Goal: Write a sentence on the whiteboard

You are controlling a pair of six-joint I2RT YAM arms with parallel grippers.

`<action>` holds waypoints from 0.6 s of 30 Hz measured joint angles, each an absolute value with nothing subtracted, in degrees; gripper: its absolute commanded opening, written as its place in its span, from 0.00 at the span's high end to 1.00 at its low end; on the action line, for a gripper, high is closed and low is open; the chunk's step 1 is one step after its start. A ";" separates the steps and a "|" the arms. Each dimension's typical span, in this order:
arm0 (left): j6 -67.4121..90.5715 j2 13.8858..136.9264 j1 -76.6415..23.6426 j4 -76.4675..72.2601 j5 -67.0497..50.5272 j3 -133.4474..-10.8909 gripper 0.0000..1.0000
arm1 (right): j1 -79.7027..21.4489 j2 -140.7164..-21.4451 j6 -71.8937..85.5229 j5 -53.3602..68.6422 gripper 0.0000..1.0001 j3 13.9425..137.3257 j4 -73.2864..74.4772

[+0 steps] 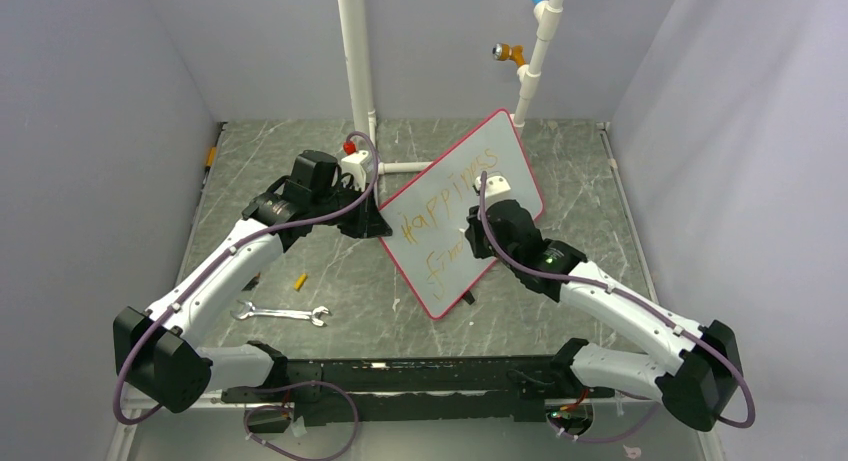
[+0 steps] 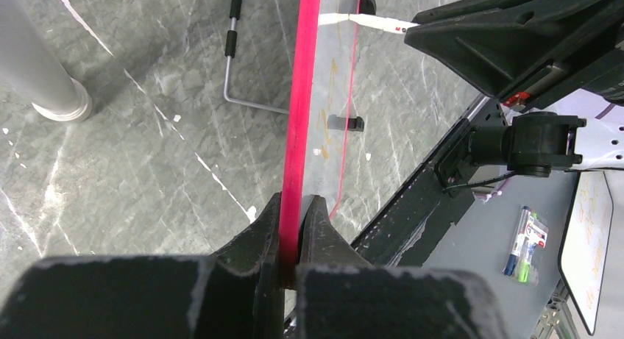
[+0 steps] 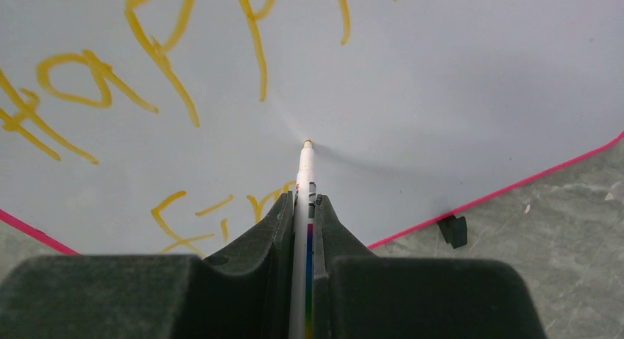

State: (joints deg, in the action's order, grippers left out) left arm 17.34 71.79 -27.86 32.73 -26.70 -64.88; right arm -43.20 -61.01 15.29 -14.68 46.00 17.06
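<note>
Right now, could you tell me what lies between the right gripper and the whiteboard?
A white marker, clamped in the right gripper, tip toward the whiteboard; the right wrist view shows it.

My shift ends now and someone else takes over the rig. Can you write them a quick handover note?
Left gripper: shut on the red frame edge of the whiteboard, holding it.
Right gripper: shut on the marker, tip at the board just right of the second line; contact unclear.
Done: the sentence reads about "Happines" on top and "Fin" below.
Left: finish the second line.
</note>
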 measured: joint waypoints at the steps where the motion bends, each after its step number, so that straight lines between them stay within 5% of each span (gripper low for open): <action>1: 17.34 71.79 -27.86 32.73 -26.70 -64.88 1.00 | -43.18 -61.21 15.18 -14.68 1.00 46.44 16.86; 18: 17.37 71.79 -27.86 32.73 -26.70 -64.88 1.00 | -43.13 -59.53 16.34 -14.11 1.00 44.12 14.26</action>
State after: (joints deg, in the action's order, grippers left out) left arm 17.37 71.79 -27.86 32.73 -26.70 -64.88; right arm -43.13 -59.53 16.34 -14.11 44.12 14.26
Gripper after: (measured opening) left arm 0.069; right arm 0.121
